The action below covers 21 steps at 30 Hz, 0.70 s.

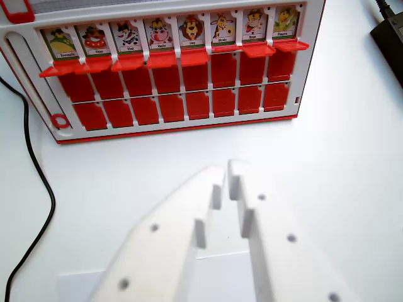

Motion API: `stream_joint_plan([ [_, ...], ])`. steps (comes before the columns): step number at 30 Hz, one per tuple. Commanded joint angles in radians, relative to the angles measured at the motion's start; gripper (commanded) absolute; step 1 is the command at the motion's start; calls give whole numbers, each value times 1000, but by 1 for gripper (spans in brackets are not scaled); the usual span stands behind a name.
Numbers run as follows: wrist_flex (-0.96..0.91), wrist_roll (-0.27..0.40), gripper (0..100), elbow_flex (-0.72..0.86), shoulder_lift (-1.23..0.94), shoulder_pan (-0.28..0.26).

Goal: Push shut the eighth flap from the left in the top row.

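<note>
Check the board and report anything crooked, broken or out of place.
Nothing stands out. The game board lies a little turned in the wrist view; its eight top-row flaps are all open and level, the lower rows shut. The gripper hangs short of it, jaws nearly closed. A black cable trails loosely.

One game board (189,126) sits in the upper frame. It shows eight open flaps (178,58) with eight animal pictures (158,31). One black cable (38,176) runs down the left edge.

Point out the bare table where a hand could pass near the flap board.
Widest bare stretch: white table between the flap board and the tool. Also bare to the board's right, up to the dark object at the wrist view's right edge. Tighter at the left, where the black cable runs.
</note>
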<state>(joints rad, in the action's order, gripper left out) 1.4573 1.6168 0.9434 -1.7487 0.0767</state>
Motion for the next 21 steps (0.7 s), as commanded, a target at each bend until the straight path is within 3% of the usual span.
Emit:
stream_joint_plan([
  [1, -26, -8, 0, -11, -87, 3],
  [16, -32, -23, 0, 9, -95, 9],
  [21, -129, -117, 0, 156, -58, 95],
])
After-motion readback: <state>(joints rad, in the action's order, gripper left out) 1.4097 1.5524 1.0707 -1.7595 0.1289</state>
